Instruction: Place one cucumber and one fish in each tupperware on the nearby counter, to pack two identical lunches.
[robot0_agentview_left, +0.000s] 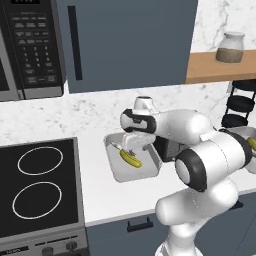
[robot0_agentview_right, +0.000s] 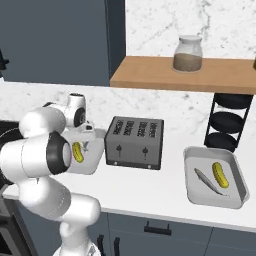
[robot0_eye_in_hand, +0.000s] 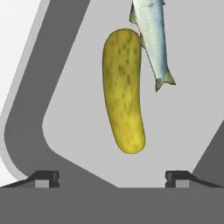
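Observation:
My gripper (robot0_agentview_left: 132, 149) hangs open just above the left tupperware (robot0_agentview_left: 150, 169) on the white counter (robot0_agentview_left: 100, 190). In the hand view its fingertips (robot0_eye_in_hand: 46, 178) stand wide apart with nothing between them. Below them a cucumber (robot0_eye_in_hand: 124, 92) lies on the tray floor, and a fish (robot0_eye_in_hand: 152, 35) touches its far end. The same cucumber (robot0_agentview_left: 131, 159) and fish (robot0_agentview_left: 116, 146) show in the left base view. The right tupperware (robot0_agentview_right: 191, 192) holds another cucumber (robot0_agentview_right: 218, 174) and fish (robot0_agentview_right: 206, 181) side by side.
A black toaster (robot0_agentview_right: 134, 142) stands between the two trays. At the back right is a black tiered rack (robot0_agentview_right: 229, 122) under a wooden shelf with a jar (robot0_agentview_right: 188, 53). A stovetop (robot0_agentview_left: 37, 185) lies left of the counter, below a microwave (robot0_agentview_left: 30, 45).

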